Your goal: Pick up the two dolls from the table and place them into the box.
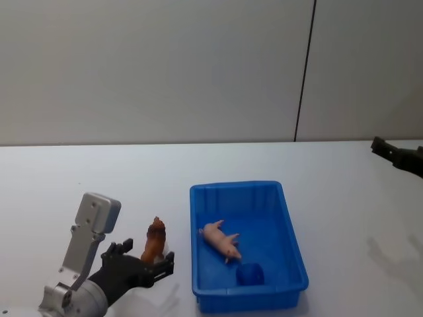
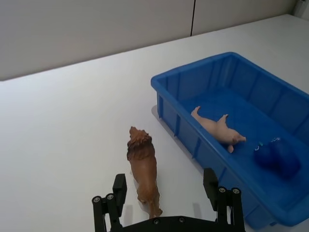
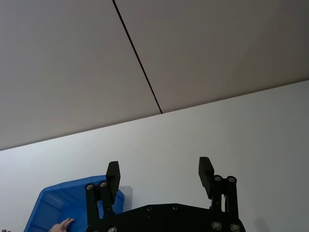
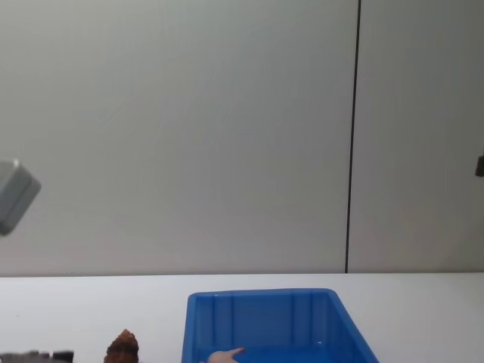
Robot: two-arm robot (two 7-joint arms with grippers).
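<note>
Bracketing lion doll point(image 2: 142, 164), left claw point(image 2: 165, 180) wide open & empty, pre-grip; pig doll point(image 2: 217, 129) in box point(image 2: 193, 66); right claw point(image 3: 159, 165) idle, open.

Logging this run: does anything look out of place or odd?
A small dark blue lump, neither doll, sits in the blue bin beside the pink doll, which lies on its side. The brown doll stands upright on the table, the open left claw straddling its rear. The right claw hangs open far right.
</note>
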